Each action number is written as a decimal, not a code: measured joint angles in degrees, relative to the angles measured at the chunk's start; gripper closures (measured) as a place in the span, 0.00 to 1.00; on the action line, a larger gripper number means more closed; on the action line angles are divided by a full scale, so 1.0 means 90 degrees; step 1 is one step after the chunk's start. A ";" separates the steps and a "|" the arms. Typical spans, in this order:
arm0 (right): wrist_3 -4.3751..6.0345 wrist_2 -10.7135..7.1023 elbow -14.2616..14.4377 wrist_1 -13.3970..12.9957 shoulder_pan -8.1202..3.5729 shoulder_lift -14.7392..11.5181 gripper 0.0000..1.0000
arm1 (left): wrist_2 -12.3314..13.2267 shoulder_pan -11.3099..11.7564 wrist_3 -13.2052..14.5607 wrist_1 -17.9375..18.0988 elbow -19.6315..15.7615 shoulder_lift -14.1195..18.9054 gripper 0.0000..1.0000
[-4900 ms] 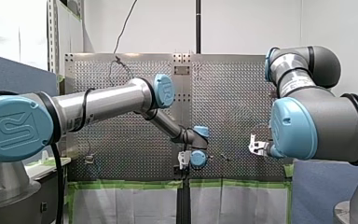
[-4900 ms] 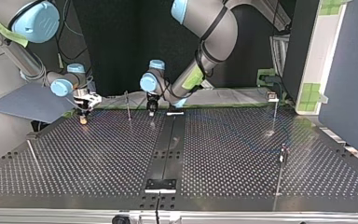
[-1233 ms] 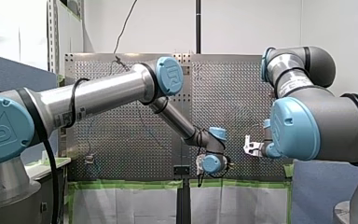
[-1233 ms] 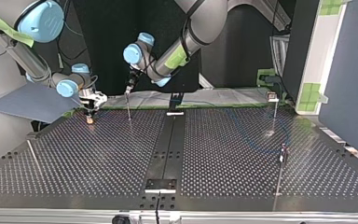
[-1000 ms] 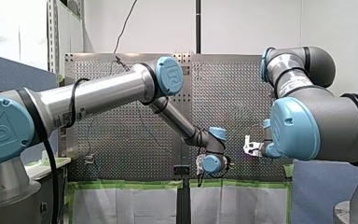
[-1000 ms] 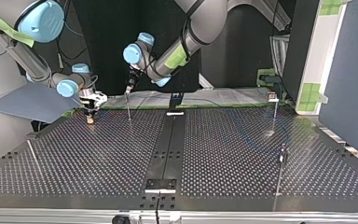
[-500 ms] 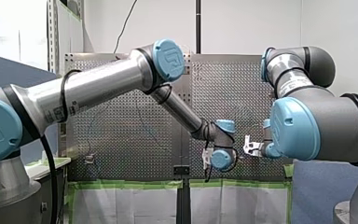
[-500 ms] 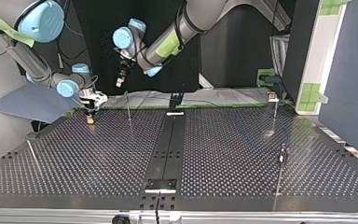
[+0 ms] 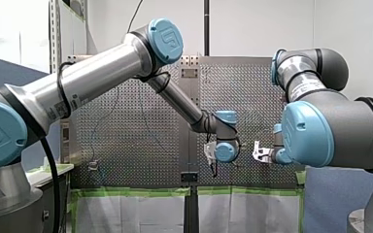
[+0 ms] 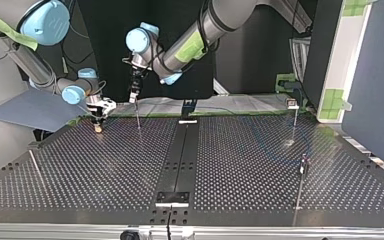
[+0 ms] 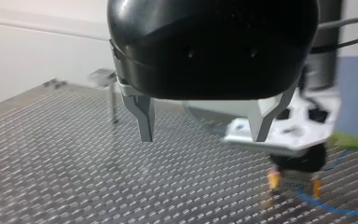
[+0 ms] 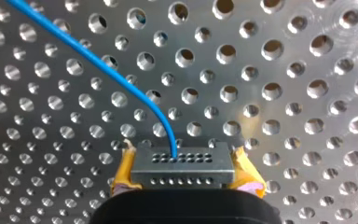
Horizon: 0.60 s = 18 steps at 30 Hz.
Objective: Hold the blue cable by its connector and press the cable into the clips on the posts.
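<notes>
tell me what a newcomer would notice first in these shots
The big silver left arm sweeps across the front view, its open left hand hanging just above a thin post left of the top view's middle. In the right wrist view, the right hand with yellow pads is shut on a metal connector, a blue cable curving away over the perforated table.

In the top view the left gripper hangs just above a post, apparently in line with its top. The right gripper, clamped on the connector, sits low over the table near that post at the view's left, leaving a narrow lane between them. The cable lies low on the table beside the right gripper. Open room spans the table's middle, bounded by a far post and a near post at the view's right and a rod at its left.
</notes>
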 joint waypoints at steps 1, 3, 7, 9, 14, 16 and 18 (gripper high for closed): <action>0.0000 -0.0003 0.0000 0.0000 0.0003 -0.0001 0.77 | -0.0042 0.0030 -0.0081 0.0033 -0.0079 0.0079 0.00; 0.0000 -0.0012 0.0000 0.0001 0.0013 0.0000 0.77 | -0.0097 0.0086 -0.0189 0.0051 -0.0189 0.0189 0.00; 0.0003 -0.0022 -0.0002 0.0007 0.0035 0.0000 0.77 | -0.0071 0.0266 -0.0404 -0.0049 -0.0417 0.0417 0.00; 0.0003 -0.0020 -0.0002 0.0009 0.0045 -0.0001 0.77 | 0.0005 0.0366 -0.0468 -0.0123 -0.0520 0.0521 0.00; 0.0006 -0.0023 -0.0001 0.0010 0.0068 -0.0002 0.77 | -0.0041 0.0544 -0.0483 -0.0316 -0.0813 0.0812 0.00; 0.0008 -0.0024 -0.0002 0.0009 0.0076 -0.0003 0.77 | -0.0123 0.0556 -0.0404 -0.0361 -0.0939 0.0940 0.00; 0.0009 -0.0025 -0.0002 0.0010 0.0085 -0.0002 0.77 | -0.0187 0.0558 -0.0318 -0.0388 -0.1047 0.1046 0.00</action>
